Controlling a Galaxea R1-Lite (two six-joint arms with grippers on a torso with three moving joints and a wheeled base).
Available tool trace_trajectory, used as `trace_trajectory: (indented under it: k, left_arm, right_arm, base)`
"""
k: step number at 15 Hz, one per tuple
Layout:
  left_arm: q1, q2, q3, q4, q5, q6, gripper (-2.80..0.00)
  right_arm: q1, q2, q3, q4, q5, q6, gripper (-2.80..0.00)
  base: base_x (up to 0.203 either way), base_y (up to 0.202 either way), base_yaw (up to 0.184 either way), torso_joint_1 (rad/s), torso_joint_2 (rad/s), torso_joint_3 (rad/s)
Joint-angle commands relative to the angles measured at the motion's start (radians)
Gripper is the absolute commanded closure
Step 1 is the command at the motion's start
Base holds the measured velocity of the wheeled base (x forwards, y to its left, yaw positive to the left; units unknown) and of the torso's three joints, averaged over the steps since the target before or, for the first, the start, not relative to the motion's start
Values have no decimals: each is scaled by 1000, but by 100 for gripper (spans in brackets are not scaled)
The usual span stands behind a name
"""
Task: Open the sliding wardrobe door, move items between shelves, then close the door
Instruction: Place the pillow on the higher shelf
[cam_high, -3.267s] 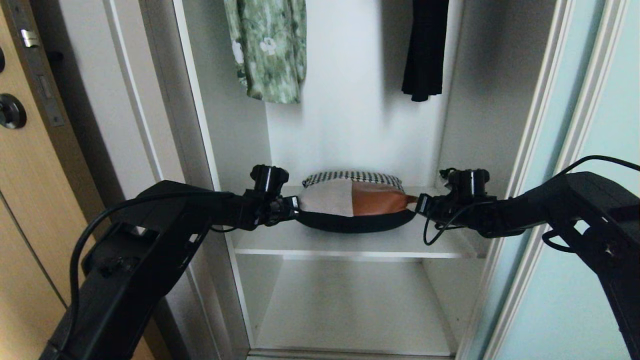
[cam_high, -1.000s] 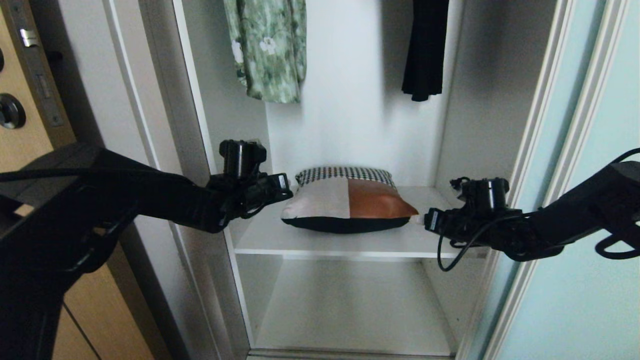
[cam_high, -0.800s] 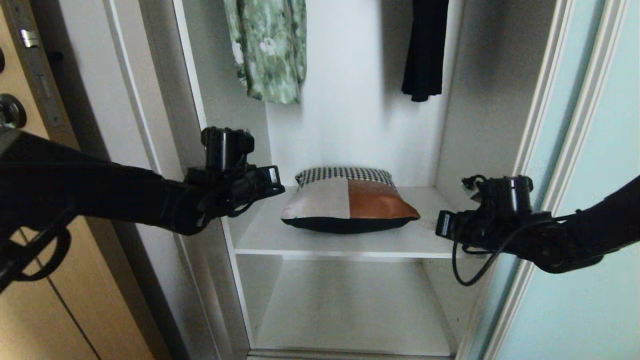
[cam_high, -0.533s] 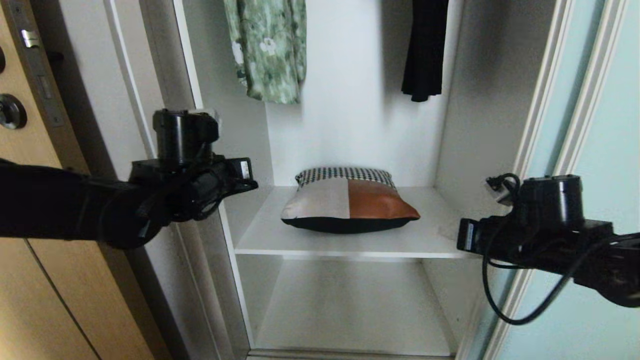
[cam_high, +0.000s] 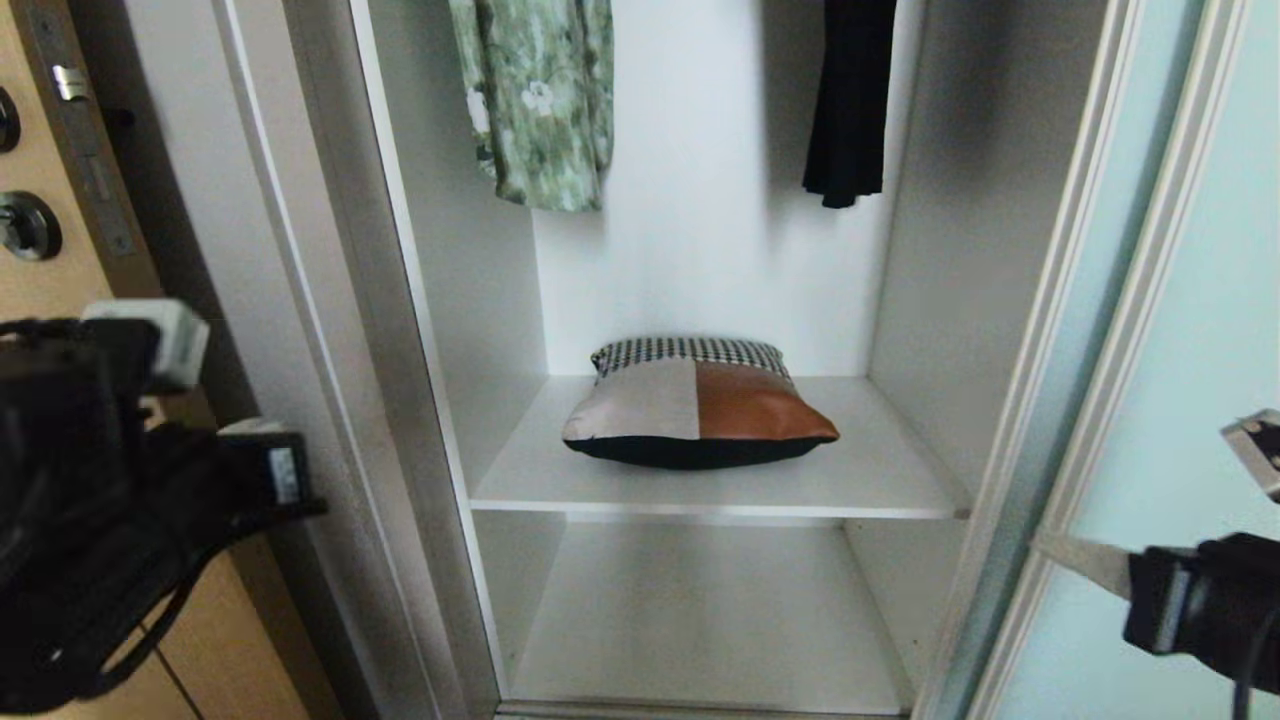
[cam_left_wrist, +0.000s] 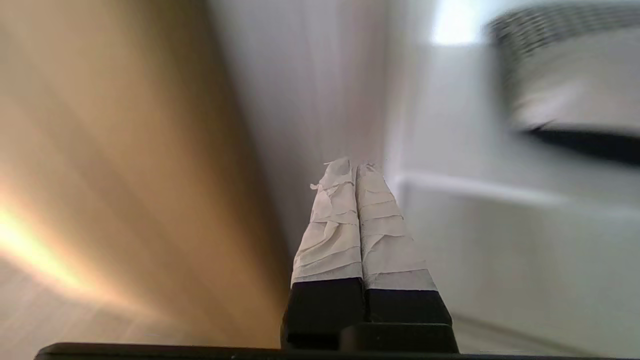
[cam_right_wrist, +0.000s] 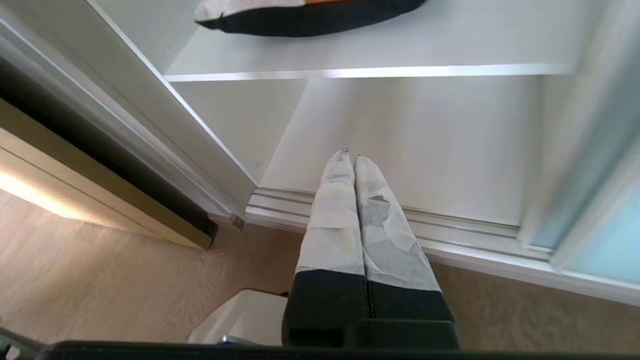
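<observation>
White upper shelf (cam_high: 880, 470) carries patchwork cushion (cam_high: 700, 415); lower shelf (cam_high: 700, 610) beneath.

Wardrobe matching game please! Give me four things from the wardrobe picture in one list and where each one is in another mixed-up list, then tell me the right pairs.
Things:
1. cushion-like bundle
2. green floral garment
3. long black garment
4. sliding wardrobe door

Places:
A. hanging at the upper right inside
B. lying on the middle shelf
C. slid aside at the wardrobe's right
D. hanging at the upper left inside

Pairs: 1-B, 2-D, 3-A, 4-C
</observation>
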Motion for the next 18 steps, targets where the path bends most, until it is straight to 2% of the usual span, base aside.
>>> trace_trajectory:
  k: [1,4,7,9,10,11,13,14,15,16,17,18]
  left_arm:
    - [33,-235,164,0,27,-1,0]
    - [167,-389,273,5,40,0,0]
    - [223,-564,394,12,35,6,0]
    - [258,-677,477,33,27,9,0]
    - [279,-729,498,52,20,9,0]
    - [298,-792,516,77,12,9,0]
    - [328,-927,533,156,-1,9,0]
    - [337,-1023,531,232,-17,9,0]
    - [343,-1113,519,324,-60,12,0]
    - [348,-1179,505,407,-154,20,0]
    - [351,-1217,494,468,-305,35,0]
    - [354,-1243,487,514,-428,64,0]
  right_arm:
    - [1,-297,45,101,-16,3,0]
    - [-15,-550,59,301,-36,4,0]
    - [-82,-752,126,415,-61,15,0]
    - [-138,-827,176,434,-69,66,0]
    - [-152,-837,181,434,-72,119,0]
    - [-155,-837,180,422,-81,135,0]
    - [-155,-837,197,381,-108,135,0]
    - [-155,-837,209,363,-111,131,0]
    - [-155,-837,218,340,-113,124,0]
    - [-155,-836,211,338,-113,121,0]
    - [-155,-837,203,338,-110,121,0]
    - [-155,-837,216,340,-104,111,0]
  base:
    - [0,0,0,0,0,0]
    - [0,0,0,0,0,0]
    - [0,0,0,0,0,0]
    - [0,0,0,0,0,0]
    - [0,0,0,0,0,0]
    - [0,0,0,0,0,0]
    - [0,0,0,0,0,0]
    - [0,0,0,0,0,0]
    - [0,0,0,0,0,0]
    - [0,0,0,0,0,0]
    - [0,0,0,0,0,0]
    - [0,0,0,0,0,0]
